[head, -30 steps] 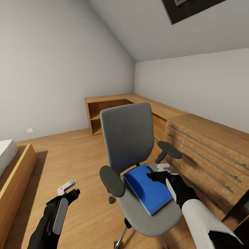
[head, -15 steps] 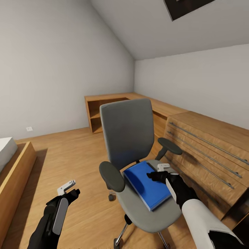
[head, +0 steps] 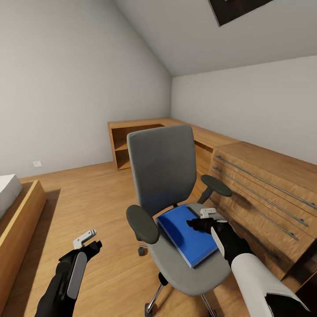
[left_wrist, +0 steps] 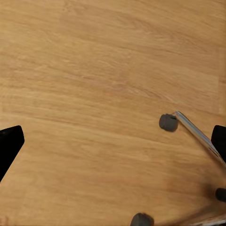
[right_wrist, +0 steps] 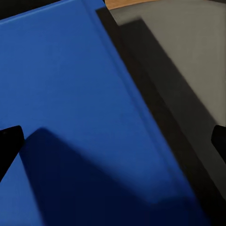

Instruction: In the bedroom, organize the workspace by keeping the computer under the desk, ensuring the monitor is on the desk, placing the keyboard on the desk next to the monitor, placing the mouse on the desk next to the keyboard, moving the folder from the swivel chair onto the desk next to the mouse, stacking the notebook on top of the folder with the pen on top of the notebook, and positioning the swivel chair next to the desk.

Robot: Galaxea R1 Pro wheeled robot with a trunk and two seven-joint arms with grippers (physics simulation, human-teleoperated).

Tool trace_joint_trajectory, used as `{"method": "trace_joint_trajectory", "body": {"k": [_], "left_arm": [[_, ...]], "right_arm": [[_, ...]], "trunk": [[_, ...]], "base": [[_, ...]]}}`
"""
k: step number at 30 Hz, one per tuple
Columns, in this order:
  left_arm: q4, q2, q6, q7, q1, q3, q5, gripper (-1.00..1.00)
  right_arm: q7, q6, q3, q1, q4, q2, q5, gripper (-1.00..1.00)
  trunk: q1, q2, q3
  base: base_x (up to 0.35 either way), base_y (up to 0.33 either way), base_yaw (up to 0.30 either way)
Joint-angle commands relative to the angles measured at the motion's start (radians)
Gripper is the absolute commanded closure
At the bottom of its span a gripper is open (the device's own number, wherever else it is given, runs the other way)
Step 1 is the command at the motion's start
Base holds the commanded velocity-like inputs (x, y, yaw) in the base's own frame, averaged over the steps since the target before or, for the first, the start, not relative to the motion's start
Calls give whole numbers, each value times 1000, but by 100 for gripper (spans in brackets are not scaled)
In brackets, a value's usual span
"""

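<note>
Since a second ago the whole head view has tipped slightly, so chair and room sit a little higher in frame; camera motion, not the things. Over the last half second nothing has shifted. Arms read unchanged.

Right gripper [head: 204, 219]: hovers over the folder [head: 188, 237], at its edge nearest the dresser [head: 264, 193]. Right wrist view shows both dark fingertips [right_wrist: 10, 141] wide apart at the frame's sides with blue cover between them, so spread, holding nothing. Cannot tell whether it touches the cover.

Left gripper [head: 88, 240]: hangs over bare floor [head: 88, 193] beside the chair, well apart from the seat. Left wrist view shows its tips far apart, floorboards and chrome legs with casters [left_wrist: 168, 122] between; spread, empty.

Folder: lies flat on the seat of the swivel chair [head: 163, 171], skewed, one corner near the seat's front edge.

Progress, as judged: folder transfer not yet begun; the grasp is the step in hand. The chair stands by the wooden dresser and low shelf unit [head: 132, 143]. Carrying the folder to the counter, stacking notebook and pen, and placing the chair all seem left to do. Bed frame [head: 17, 211] at far left.
</note>
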Motion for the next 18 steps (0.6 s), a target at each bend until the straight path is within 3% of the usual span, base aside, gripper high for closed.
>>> {"method": "trace_joint_trajectory", "body": {"k": [1,18], "left_arm": [[0,0,3,8,-1,1,11,-100],[1,2,2,6,-1,3,10,-100]], "right_arm": [[9,5,-7,0,0,2,17,-100],[8,9,-5,0,1,2,19,-100]], "trunk": [[0,0,-1],[0,0,-1]], "base": [[0,0,0],[-15,0,0]]}}
